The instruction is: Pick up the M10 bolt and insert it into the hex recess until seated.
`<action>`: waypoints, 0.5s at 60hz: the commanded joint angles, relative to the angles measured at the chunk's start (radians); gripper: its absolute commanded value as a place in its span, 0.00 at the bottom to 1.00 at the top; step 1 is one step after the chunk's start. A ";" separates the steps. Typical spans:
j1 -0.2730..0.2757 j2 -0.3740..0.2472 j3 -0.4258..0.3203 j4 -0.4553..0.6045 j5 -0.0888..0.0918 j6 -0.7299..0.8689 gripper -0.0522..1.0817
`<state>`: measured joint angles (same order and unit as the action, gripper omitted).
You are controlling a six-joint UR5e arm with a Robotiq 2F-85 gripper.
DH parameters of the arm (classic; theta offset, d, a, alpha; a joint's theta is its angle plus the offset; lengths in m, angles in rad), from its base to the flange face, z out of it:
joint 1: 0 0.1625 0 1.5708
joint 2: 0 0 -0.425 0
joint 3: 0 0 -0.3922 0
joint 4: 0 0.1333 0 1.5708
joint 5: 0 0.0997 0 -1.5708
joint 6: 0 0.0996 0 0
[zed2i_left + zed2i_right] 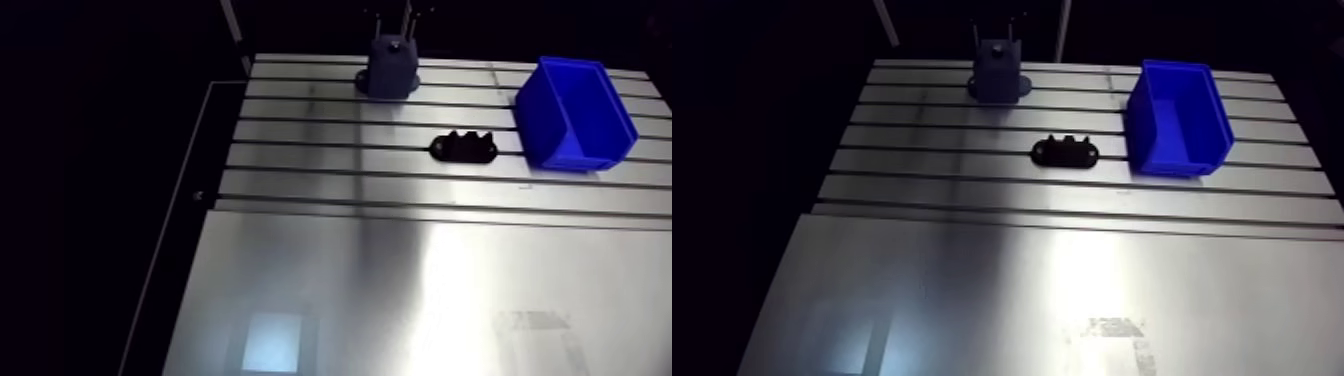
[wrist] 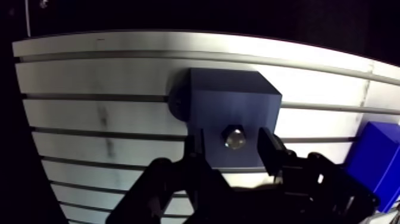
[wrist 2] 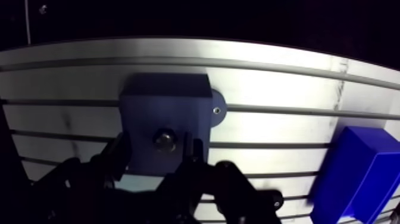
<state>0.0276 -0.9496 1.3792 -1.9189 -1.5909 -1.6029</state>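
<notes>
A dark blue-grey fixture block stands on the slotted table at its far side, also seen in the arm view. The shiny hex head of the M10 bolt sits in the hex recess on the block's top face. My gripper hangs right over it. Its two black fingers stand apart on either side of the bolt head, with a gap on both sides and no contact. In the arm view the gripper is only a dim shape above the block.
A black holder lies mid-table, nearer than the block. A blue bin stands to the right of it and shows beside the gripper in the wrist view. The table's left edge drops into darkness.
</notes>
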 commanded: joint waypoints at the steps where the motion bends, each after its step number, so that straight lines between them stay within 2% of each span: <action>1: -0.001 -0.002 0.000 -0.001 -0.001 -0.001 0.43; 30: -0.006 0.001 0.002 0.001 -0.001 -0.002 0.48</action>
<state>0.0234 -0.9497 1.3799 -1.9189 -1.5914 -1.6051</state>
